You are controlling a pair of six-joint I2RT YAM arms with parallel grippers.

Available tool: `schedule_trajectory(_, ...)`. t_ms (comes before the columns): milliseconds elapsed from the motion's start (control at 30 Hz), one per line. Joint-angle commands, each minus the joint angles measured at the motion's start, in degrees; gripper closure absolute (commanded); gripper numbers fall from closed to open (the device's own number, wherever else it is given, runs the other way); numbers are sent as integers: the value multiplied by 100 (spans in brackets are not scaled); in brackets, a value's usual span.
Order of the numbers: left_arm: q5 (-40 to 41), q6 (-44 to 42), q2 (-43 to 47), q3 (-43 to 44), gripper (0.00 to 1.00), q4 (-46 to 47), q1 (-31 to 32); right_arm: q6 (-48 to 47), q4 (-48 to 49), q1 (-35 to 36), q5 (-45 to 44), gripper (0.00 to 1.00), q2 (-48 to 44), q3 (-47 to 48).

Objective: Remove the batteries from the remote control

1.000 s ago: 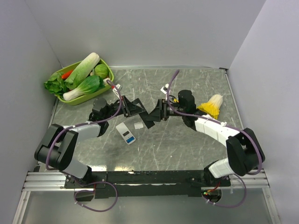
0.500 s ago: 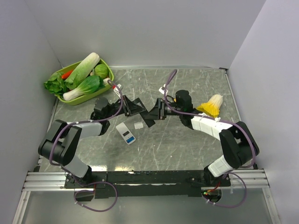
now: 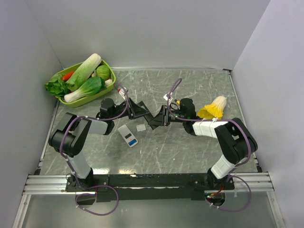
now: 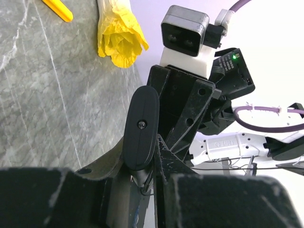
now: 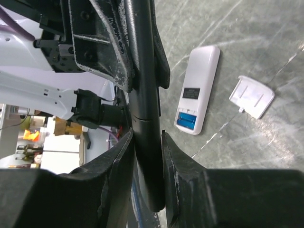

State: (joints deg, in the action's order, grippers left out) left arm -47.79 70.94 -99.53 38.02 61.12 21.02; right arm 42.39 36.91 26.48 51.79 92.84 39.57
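Grey marbled bench (image 3: 190, 147) under both arms, now sunk lower: left fingers (image 4: 213, 199) and right fingers (image 5: 114, 190) clamp the black remote (image 4: 141, 126), probably unopened. A blue battery (image 5: 189, 121) sits in the white remote (image 5: 202, 71).

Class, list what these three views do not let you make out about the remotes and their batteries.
- Black remote: the left hand and right hand cover it in the top view, and both wrist views show only its edge. Any batteries inside are hidden.
- White remote: one blue battery shows in the right wrist view; a second cannot be told.
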Motion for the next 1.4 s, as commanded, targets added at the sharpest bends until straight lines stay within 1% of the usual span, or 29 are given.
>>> schedule_trajectory(0, 42, -247, 258, 355, 99, 286, -282, 6, 1, -354, -46, 72, 164, -423)
schedule_trajectory(33, 59, -256, 250, 347, 99, 286, -308, 15, 44, -371, -46, 71, 173, -467)
schedule_trajectory(67, 77, -264, 241, 355, 99, 277, -326, 58, 106, -363, -46, 68, 182, -520)
schedule_trajectory(133, 112, -335, 197, 390, 99, 190, -344, 50, 150, -372, -72, 64, 235, -626)
schedule_trajectory(300, 130, -423, 126, 461, 99, 84, -353, -20, 115, -407, -108, 64, 244, -819)
schedule_trajectory(367, 156, -458, 126, 461, 99, 32, -361, -20, 124, -424, -134, 66, 226, -863)
schedule_trajectory(533, 173, -414, 118, 417, 99, 84, -370, -73, 19, -433, -212, 76, 209, -899)
schedule_trajectory(600, 182, -458, 152, 426, 99, 32, -379, -126, -60, -433, -274, 78, 121, -942)
schedule_trajectory(633, 182, -458, 153, 426, 99, 5, -379, -135, -61, -433, -275, 77, 94, -969)
schedule_trajectory(667, 182, -484, 153, 443, 99, -21, -370, -126, -26, -433, -240, 74, 7, -978)
schedule_trajectory(700, 174, -484, 144, 426, 99, -13, -353, -108, 9, -433, -196, 68, -37, -1004)
schedule_trajectory(733, 174, -484, 144, 417, 99, -13, -335, -47, 71, -433, -152, 53, -107, -1004)
schedule_trajectory(800, 156, -458, 153, 330, 99, 66, -265, 23, 133, -433, -82, 40, -327, -952)
schedule_trajectory(833, 147, -432, 153, 285, 99, 127, -247, 41, 89, -433, -81, 26, -397, -899)
schedule_trajectory(867, 130, -379, 161, 259, 99, 215, -230, 24, 2, -433, -81, 23, -494, -829)
schedule_trajectory(933, 130, -361, 188, 180, 99, 242, -168, -46, -288, -433, -55, 21, -530, -557)
schedule_trajectory(1133, 121, -476, 293, 144, 99, 101, 8, -73, -614, -424, -37, 21, -583, -91)
schedule_trajectory(1267, 33, -257, 232, 127, 99, 356, 60, -205, -904, -433, -64, 20, -521, 269)
schedule_trajectory(1367, -2, -107, 197, 101, 99, 558, 87, -240, -1045, -433, -116, 22, -469, 437)
